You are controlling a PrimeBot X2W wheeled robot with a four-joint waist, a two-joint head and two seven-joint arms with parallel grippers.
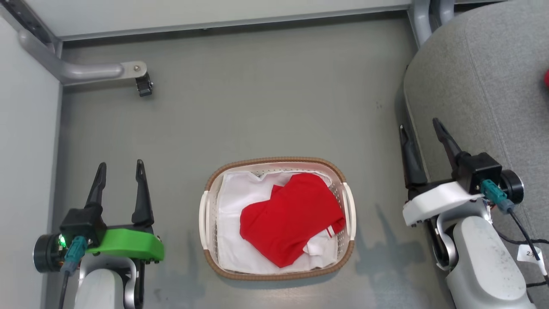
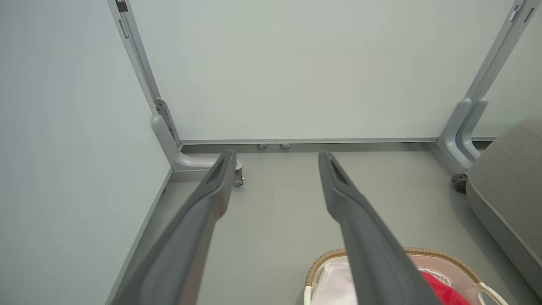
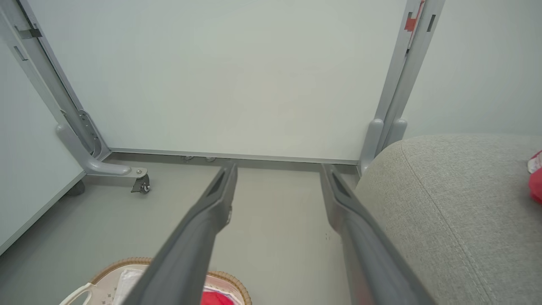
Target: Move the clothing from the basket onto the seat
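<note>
A: Start at the left. What is the left gripper (image 1: 120, 165) doing?

B: It hangs over the grey floor (image 1: 257, 98), its two dark fingers spread apart and holding nothing.

A: And in the middle?

B: One oval cream-white perforated plastic basket with a brown woven-look rim (image 1: 274, 160) stands on the floor. Inside, on one plain white liner sheet (image 1: 240, 201), lies one bright red soft fabric garment (image 1: 287, 219). It is crumpled, with a white striped panel at its near right corner.

A: How will it handle?

B: Light and limp, I judge. It will sag and trail from wherever it is pinched, and it should not slip. A raised fold near the middle of the red looks the best hold (pinching too deep risks catching the liner as well).

A: Further right?

B: The right gripper (image 1: 419, 124), fingers likewise parted and empty, hovers beside the left edge of the one large light-grey fabric-upholstered seat cushion (image 1: 484, 86). It is well apart from the garment.

A: Anything on the seat?

B: One small red patch (image 1: 547, 79) at the right edge of the head view; too little shows to say what it is.

A: So the tally?

B: Two grippers, one basket, one liner, one garment in the basket, one seat.
</note>
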